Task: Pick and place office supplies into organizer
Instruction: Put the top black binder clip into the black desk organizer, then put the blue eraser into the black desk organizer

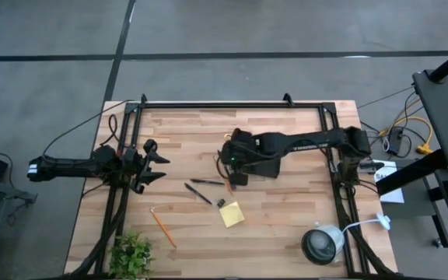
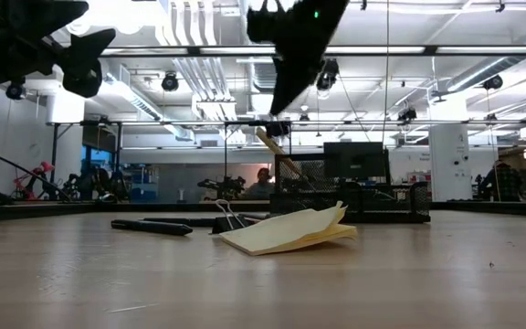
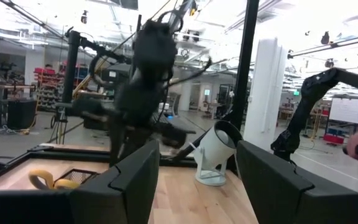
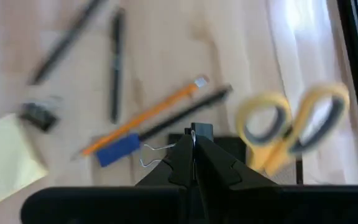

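Note:
My right gripper (image 1: 236,167) hangs high over the black organizer (image 1: 264,166), fingers shut with a small dark clip (image 4: 202,130) at their tips. Yellow-handled scissors (image 4: 291,124), an orange pencil (image 4: 145,115) and a black pen (image 4: 188,112) lie in the organizer below it; the pencil (image 2: 277,151) leans up out of it. On the table lie two black pens (image 1: 201,187), another clip (image 1: 221,203) beside the yellow sticky pad (image 1: 232,214), and a second pencil (image 1: 162,225). My left gripper (image 1: 150,163) waits open at the left edge. My right gripper pinches the small dark clip between its shut fingertips (image 4: 182,163), coming from above and pointing down. The clip's black body (image 4: 202,130) shows just past the tips and a wire loop (image 4: 156,155) sticks out to one side. The clip is lifted clear above the organizer.
A round grey-white lamp (image 1: 321,243) stands at the near right corner and a green plant (image 1: 131,253) at the near left corner. A black frame rail (image 1: 232,105) runs round the table. Bare wood lies between the left gripper and the pens.

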Motion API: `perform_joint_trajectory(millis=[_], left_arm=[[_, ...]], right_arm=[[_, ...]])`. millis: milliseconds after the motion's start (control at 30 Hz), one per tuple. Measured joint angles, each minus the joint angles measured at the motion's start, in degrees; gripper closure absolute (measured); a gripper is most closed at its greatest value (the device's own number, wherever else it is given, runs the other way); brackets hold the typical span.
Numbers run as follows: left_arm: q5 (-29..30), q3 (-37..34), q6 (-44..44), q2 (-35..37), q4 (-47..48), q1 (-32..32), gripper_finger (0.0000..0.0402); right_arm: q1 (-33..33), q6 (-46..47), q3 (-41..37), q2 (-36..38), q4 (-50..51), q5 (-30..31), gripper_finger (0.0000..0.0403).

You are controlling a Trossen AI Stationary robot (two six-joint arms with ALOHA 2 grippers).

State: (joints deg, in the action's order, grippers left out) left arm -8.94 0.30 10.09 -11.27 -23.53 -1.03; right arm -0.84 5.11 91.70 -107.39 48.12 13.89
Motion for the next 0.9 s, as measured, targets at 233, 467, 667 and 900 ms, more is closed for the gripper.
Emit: perform_joint_trajectory(millis=[233, 467, 667, 900], left_arm=[[0.0, 0.0, 0.0, 0.0, 0.0, 0.0, 0.0201], [0.0, 0.0, 0.0, 0.0, 0.0, 0.0, 0.0201], [0.0, 0.0, 0.0, 0.0, 0.1, 0.0, 0.0201], [0.0, 0.0, 0.0, 0.0, 0.0, 0.0, 0.0201]], right_arm=[[1.3, 8.1, -0.1, -6.9, -0.3, -0.1, 0.0395], [1.3, 11.4, -0.1, -9.1, 5.7, 17.1, 0.0393], [2.2, 8.1, -0.1, -7.0, 7.6, 13.8, 0.0369], [-1.0, -11.1, -0.1, -3.0, 12.0, 1.6, 0.0321]])
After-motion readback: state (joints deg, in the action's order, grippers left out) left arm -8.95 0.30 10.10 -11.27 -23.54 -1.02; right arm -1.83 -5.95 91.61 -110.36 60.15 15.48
